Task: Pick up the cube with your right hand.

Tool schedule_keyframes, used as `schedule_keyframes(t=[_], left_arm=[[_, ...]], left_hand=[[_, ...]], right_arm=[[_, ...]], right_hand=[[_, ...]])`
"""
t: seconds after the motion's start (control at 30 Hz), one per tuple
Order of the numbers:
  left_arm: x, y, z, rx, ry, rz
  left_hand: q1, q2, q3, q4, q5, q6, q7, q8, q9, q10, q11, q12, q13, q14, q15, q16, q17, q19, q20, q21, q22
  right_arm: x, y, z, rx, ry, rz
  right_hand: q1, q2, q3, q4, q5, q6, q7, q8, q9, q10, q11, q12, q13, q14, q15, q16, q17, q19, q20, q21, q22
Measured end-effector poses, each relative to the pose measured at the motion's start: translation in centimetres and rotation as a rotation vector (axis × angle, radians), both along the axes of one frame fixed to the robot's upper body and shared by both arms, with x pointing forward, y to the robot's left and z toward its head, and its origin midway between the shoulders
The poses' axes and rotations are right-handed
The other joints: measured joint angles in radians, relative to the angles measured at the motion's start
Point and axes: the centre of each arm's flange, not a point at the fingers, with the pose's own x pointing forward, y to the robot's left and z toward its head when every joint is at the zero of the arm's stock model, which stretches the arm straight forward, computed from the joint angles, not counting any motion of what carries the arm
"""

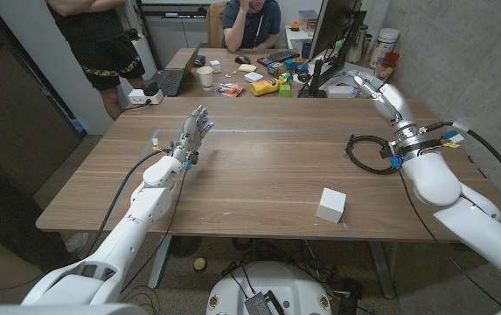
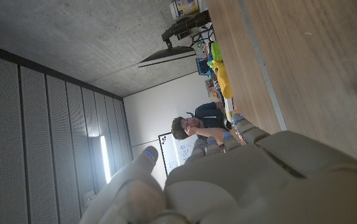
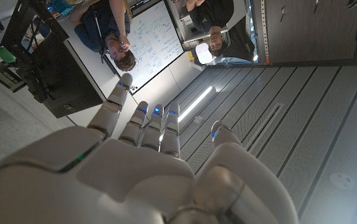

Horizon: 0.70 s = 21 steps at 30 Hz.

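The fingers point(image 3: 155, 127) of the right hand point(image 1: 381, 92) are stretched out and apart with nothing between them; the hand is raised at the far right of the wooden table point(image 1: 259, 166), near the foot of a dark monitor point(image 1: 336, 35). In the right wrist view the same hand shows from the palm side, its fingertips marked with small blue lights and nothing in its hold. The left hand point(image 1: 194, 133) is also spread and holds nothing, lifted above the table's left middle with its fingers pointing toward the far side; the left wrist view shows its palm and thumb with the wood beyond.

The white cube point(image 1: 330, 205) sits on the table near its near edge, right of centre, well apart from both hands and nearer to the right forearm than to the right hand. A loop of black cable point(image 1: 368, 154) lies on the table by the right wrist.

On the further desk stand a laptop point(image 1: 178, 77), a paper cup point(image 1: 205, 77) and scattered small items. A seated person point(image 1: 250, 24) leans over that desk, and another person point(image 1: 101, 44) stands at the far left.
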Motion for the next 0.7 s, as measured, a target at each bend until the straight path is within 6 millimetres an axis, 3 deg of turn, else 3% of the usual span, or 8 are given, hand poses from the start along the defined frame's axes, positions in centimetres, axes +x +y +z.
schedule_keyframes(t=[0.7], left_arm=[[0.2, -0.3, 0.3, 0.015, 0.0, -0.009]], left_hand=[[0.0, 0.0, 0.0, 0.0, 0.0, 0.0, 0.0, 0.0, 0.0, 0.0, 0.0, 0.0, 0.0, 0.0, 0.0, 0.0, 0.0, 0.0, 0.0, 0.0, 0.0]], right_arm=[[-5.0, 0.9, -1.5, -0.057, -0.098, -0.161]], right_hand=[[0.011, 0.011, 0.007, -0.008, 0.0, 0.01, -0.011, 0.0, 0.0, 0.005, -0.005, 0.0, 0.0, 0.009, 0.002, 0.0, 0.0, 0.007, -0.007, 0.0, 0.0]])
